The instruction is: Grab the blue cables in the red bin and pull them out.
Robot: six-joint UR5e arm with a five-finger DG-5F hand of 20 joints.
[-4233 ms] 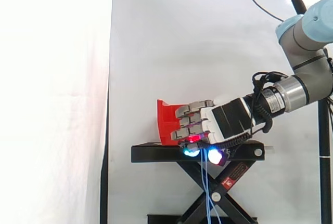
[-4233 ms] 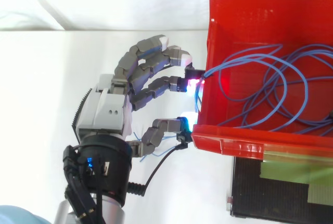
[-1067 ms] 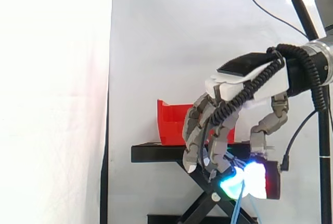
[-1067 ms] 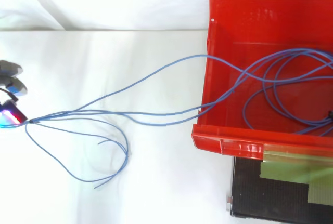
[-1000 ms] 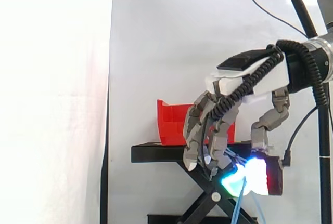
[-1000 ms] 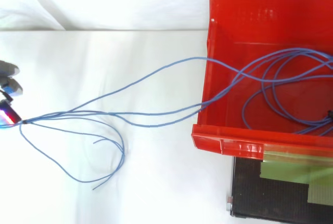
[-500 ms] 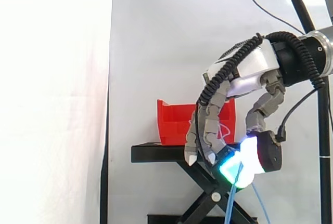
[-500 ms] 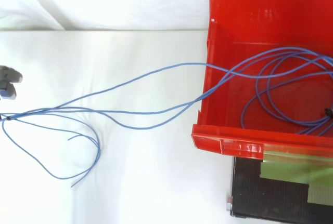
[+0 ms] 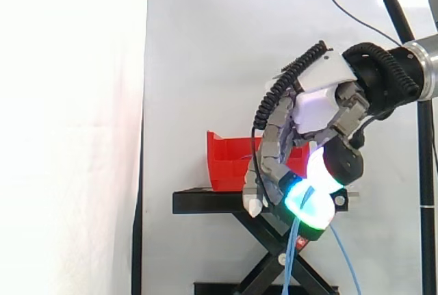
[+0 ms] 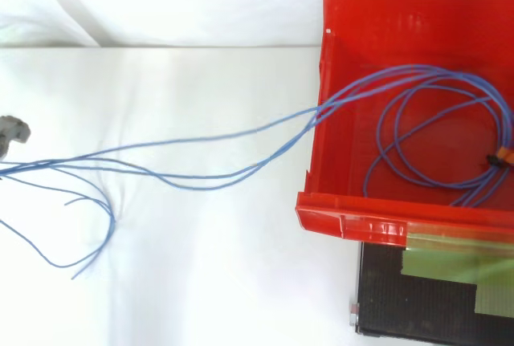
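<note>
Robot hand: The robot hand point(image 9: 318, 113) hangs in front of the stand in the side view, fingers curled downward. Its glowing fingertips point(image 9: 308, 206) are pinched on a bunch of strands.

Blue cables: The blue cables point(image 9: 293, 254) drop from the pinch toward the floor. From above, the same strands point(image 10: 32, 165) fan out at the view's left edge, loose ends trailing below them.

Line of pull: The slack strands run lengthwise from the robot hand at the top view's left in loose curves across to the bin at its right, so the bin lies directly along the cables' long axis (this is the relation the next move turns on).

Red bin: The red bin point(image 10: 385, 221) holds several loops. The strands cross its left wall in the top view.

Orange tie: An orange tie point(image 10: 499, 158) binds the loops near the bin's right side.

Progress: Judged partway. Much of the length lies outside, and the coils remain inside.

Next move: Likely more travel away from the bin along the same line. The tied bundle could catch on the wall.

Black stand: The black stand point(image 9: 205, 202) carries the bin.

White curtain: The white curtain point(image 9: 205, 48) closes the background.
</note>
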